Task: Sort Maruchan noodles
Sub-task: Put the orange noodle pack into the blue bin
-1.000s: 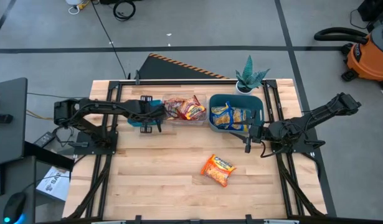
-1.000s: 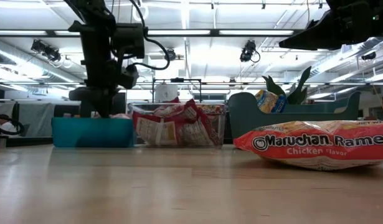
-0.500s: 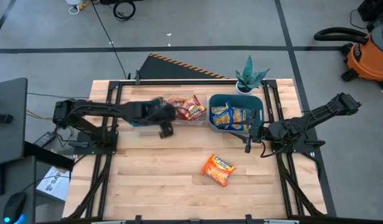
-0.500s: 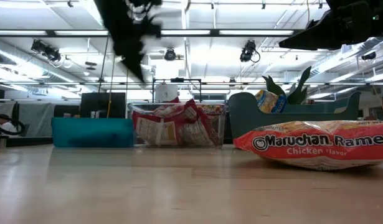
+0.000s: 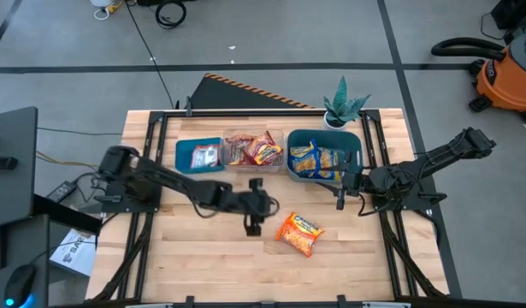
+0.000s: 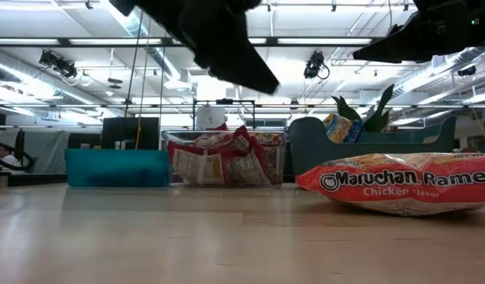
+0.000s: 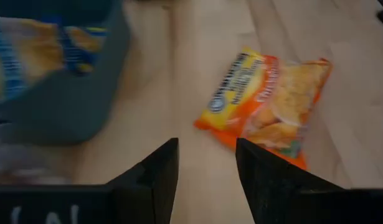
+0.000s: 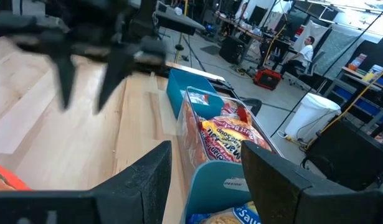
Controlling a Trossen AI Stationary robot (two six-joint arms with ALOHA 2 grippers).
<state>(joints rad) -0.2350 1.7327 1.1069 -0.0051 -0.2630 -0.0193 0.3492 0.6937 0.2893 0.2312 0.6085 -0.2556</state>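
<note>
Bare table (image 5: 203, 248) around lone orange packet (image 5: 299, 233).

Glossy crinkly plastic orange packet (image 5: 298, 233), pale matt wood table (image 5: 203, 257), clear plastic bin (image 5: 231, 162)

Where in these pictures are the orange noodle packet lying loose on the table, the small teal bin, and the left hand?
orange noodle packet (image 5: 298, 233), high view, packet's middle.
small teal bin (image 5: 184, 155), high view, packet inside it.
left hand (image 5: 252, 227), high view, midway between its fingertips.
</note>
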